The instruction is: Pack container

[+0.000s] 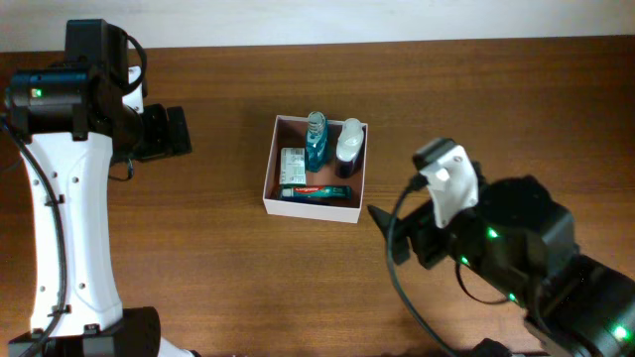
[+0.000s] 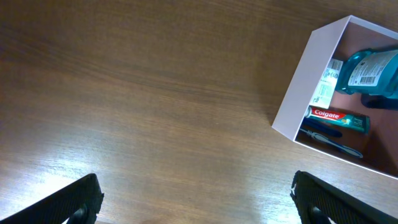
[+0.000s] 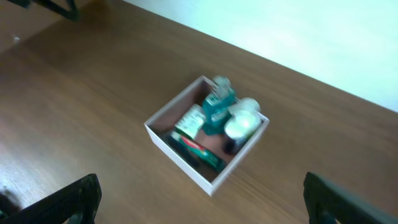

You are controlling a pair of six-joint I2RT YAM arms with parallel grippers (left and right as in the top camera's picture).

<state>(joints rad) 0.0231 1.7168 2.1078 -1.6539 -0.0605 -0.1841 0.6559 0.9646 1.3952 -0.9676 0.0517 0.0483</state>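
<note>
The container [image 1: 270, 159] is a square white-walled box with a pinkish-brown inside, at the table's middle. In it stand a teal mouthwash bottle [image 1: 317, 140] and a white-capped bottle [image 1: 349, 144], with a green soap packet [image 1: 292, 165] and a Colgate toothpaste box [image 1: 316, 191] lying by a dark toothbrush [image 2: 329, 142]. The container also shows in the left wrist view [image 2: 305, 81] and the right wrist view [image 3: 180, 158]. My left gripper [image 2: 196, 208] is open and empty, left of the container. My right gripper [image 3: 202, 199] is open and empty, raised to the container's right.
The brown wooden table [image 1: 238, 288] runs to a pale wall [image 1: 397, 20] at the back. The left arm's white column [image 1: 60, 228] stands at the left edge; the right arm's black body [image 1: 516, 258] fills the lower right.
</note>
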